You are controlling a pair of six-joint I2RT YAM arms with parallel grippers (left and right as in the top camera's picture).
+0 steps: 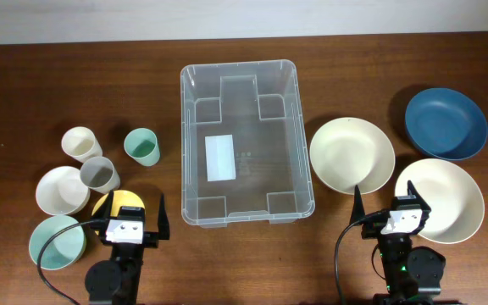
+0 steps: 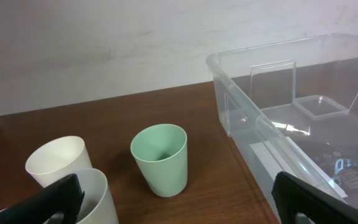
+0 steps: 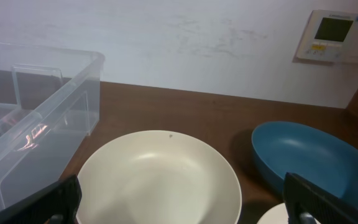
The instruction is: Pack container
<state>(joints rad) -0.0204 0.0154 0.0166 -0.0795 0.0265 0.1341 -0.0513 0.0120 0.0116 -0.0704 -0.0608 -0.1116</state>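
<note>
The clear plastic container [image 1: 240, 140] stands in the middle of the table, nothing in it, a white label on its base. It also shows in the left wrist view [image 2: 291, 118] and the right wrist view [image 3: 30, 124]. My left gripper [image 1: 129, 222] is open and holds nothing, near the front edge, left of the container, beside a yellow bowl [image 1: 117, 203]. My right gripper [image 1: 393, 212] is open and holds nothing, near the front edge between two cream bowls [image 1: 352, 155] [image 1: 444, 199]. A green cup [image 2: 160, 158] stands ahead of the left fingers.
Left of the container stand a cream cup [image 1: 80, 143], a grey cup [image 1: 100, 175], a green cup [image 1: 142, 146], a cream bowl [image 1: 61, 190] and a pale green bowl [image 1: 56, 243]. A blue bowl [image 1: 446, 123] sits at the back right, also in the right wrist view [image 3: 316, 158].
</note>
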